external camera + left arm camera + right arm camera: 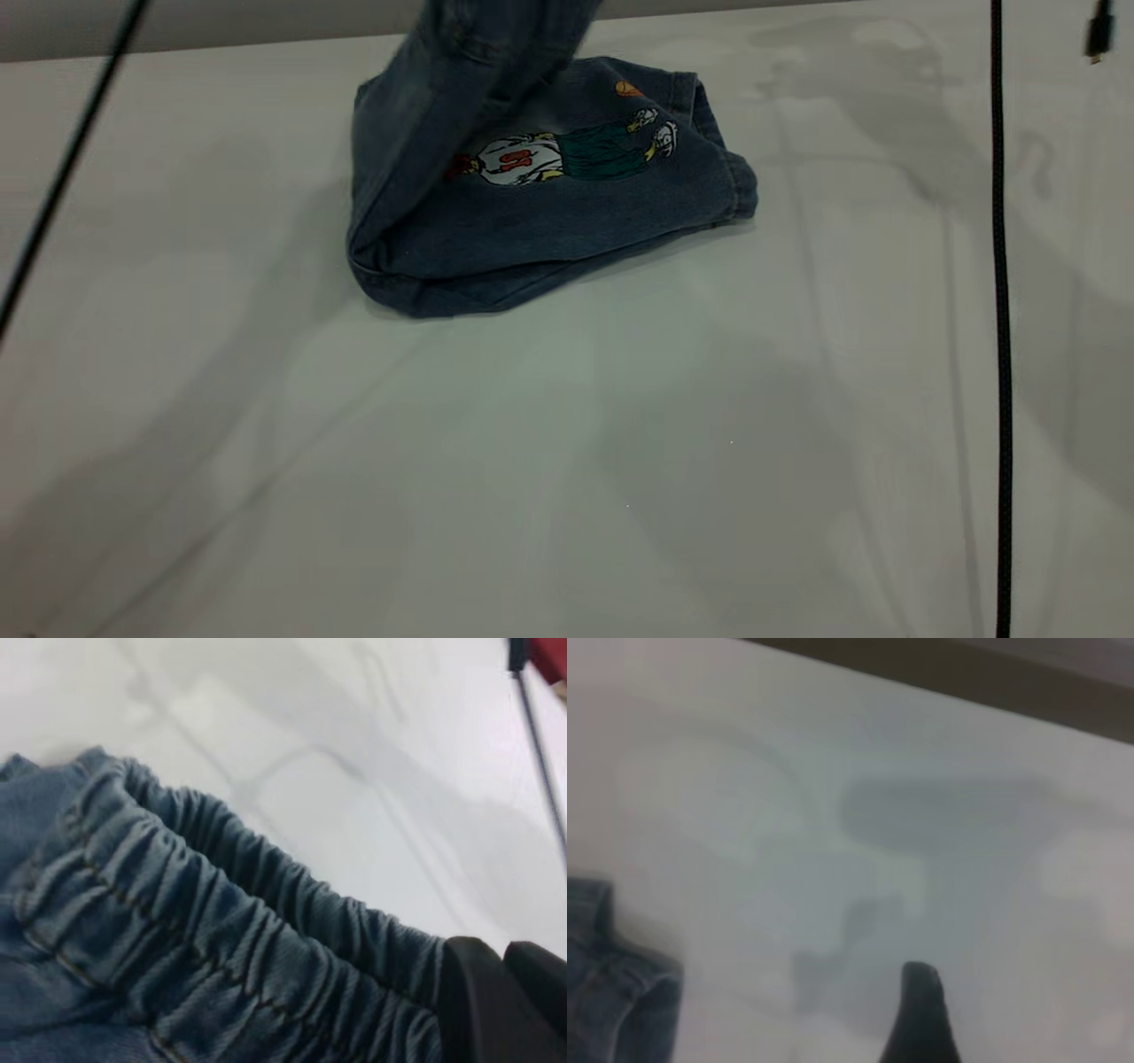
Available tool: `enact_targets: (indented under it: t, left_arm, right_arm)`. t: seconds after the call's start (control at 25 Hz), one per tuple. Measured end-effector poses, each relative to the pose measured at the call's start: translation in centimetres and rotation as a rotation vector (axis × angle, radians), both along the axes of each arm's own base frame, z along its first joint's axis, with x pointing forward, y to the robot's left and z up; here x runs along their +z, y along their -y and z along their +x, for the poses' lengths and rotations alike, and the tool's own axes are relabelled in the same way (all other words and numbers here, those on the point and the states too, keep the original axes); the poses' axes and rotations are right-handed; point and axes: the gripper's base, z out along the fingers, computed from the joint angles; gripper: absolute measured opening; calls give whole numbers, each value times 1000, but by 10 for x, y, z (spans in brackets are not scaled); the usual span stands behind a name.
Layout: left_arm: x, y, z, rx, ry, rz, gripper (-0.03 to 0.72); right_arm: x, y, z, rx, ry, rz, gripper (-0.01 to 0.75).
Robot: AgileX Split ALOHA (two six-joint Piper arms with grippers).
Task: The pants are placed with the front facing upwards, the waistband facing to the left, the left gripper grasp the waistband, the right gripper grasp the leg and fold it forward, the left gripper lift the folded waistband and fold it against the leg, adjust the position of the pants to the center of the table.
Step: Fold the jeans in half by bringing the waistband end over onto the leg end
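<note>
The blue denim pants (pixel 567 213) lie folded on the white table (pixel 567 461), towards its far side, with the cartoon print (pixel 567 155) facing up. One part of them rises off the pile and leaves the exterior view at the top. That raised part is the ruched waistband (pixel 204 930), and my left gripper (pixel 503 950) is shut on it above the table. My right gripper (pixel 921 1019) hovers over bare table to the side of the pants. Only one of its black fingers shows, with nothing held. A denim corner (pixel 611 1001) lies near it. Neither gripper shows in the exterior view.
A black cable (pixel 1001 354) hangs down the right side of the exterior view, and another (pixel 62 177) slants across the left. A dark plug (pixel 1099 31) hangs at the top right. The table's far edge (pixel 221 40) runs just behind the pants.
</note>
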Motion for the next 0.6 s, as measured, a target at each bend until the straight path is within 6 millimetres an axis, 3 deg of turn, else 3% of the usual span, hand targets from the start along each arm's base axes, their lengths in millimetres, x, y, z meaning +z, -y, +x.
enact_targets:
  t: [0.12, 0.44, 0.6]
  left_arm:
    - [-21, 13, 6, 33, 28, 14, 66]
    - [-91, 25, 20, 98, -8, 49, 70]
    - [-97, 29, 19, 75, 25, 65, 123]
  right_arm:
    - [0, 0, 0, 1, -4, -2, 459]
    - [0, 0, -1, 7, -8, -7, 459]
    - [0, 0, 0, 8, -3, -6, 459]
